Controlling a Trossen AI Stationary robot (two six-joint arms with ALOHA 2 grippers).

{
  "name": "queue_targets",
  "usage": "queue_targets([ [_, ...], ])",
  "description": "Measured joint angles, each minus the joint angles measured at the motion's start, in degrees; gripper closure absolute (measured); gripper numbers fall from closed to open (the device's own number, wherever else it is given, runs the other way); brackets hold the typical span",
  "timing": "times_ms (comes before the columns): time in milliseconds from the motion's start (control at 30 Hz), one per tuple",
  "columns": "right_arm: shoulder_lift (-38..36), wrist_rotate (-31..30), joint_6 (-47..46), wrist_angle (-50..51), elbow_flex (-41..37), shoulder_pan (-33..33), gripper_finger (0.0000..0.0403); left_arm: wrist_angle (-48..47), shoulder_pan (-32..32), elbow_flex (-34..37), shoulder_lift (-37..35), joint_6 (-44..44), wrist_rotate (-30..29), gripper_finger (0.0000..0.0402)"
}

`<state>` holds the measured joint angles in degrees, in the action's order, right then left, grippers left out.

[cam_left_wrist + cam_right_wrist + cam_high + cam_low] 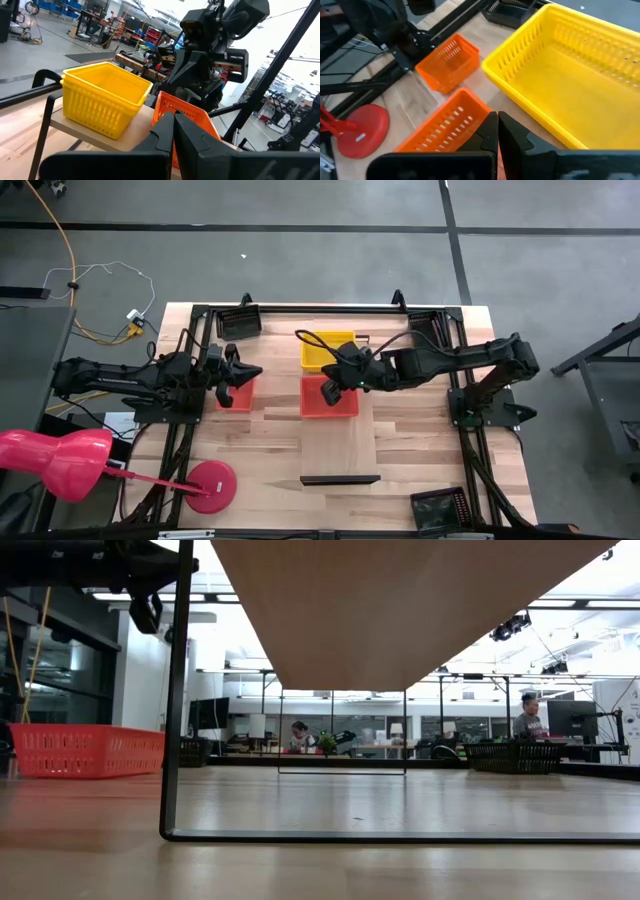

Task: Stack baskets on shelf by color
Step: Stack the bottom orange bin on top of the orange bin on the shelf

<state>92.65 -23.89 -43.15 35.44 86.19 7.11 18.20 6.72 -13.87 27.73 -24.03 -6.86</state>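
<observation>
The shelf point(340, 442) is a raised light-wood board on thin black legs, and the low view shows its underside point(400, 610). A stack of yellow baskets point(328, 350) sits on its far part. Just nearer, a red-orange basket point(330, 400) is under my right gripper point(329, 387), which is shut on it. A second red-orange basket point(235, 393) rests on its base on the table left of the shelf. My left gripper point(243, 373) hovers over it, shut and empty. Black baskets lie at the far left point(238, 323) and near right point(438, 508). My right gripper pinches the red-orange basket's upper rim point(479, 111) at one end between its two fingers, slanting down from the table's right. The basket sits on the shelf beside the yellow stack point(570, 85). The fingers themselves hide the exact spot.
A pink lamp lies at the near left point(60, 460), with its round red base point(210, 485) on the table. The dark lip point(340, 479) marks the shelf's near end. Black arm frames run along both table sides. People sit in the room beyond.
</observation>
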Motion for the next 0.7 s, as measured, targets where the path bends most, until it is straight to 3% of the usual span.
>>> queue_targets([
  [200,-1.71,1.16,2.35,0.28,0.00,-0.02,0.0403,-0.02,0.00,0.00,0.00,0.00,-0.02,0.0401],
  [500,-7.97,11.99,3.66,13.63,0.00,2.83,0.0403,-0.07,-0.04,-0.09,0.00,-0.02,0.08,0.0401],
  [700,-8.87,10.93,0.34,22.34,0.00,6.16,0.0403,-6.63,-3.60,-5.21,3.03,-1.43,5.36,0.0401],
])
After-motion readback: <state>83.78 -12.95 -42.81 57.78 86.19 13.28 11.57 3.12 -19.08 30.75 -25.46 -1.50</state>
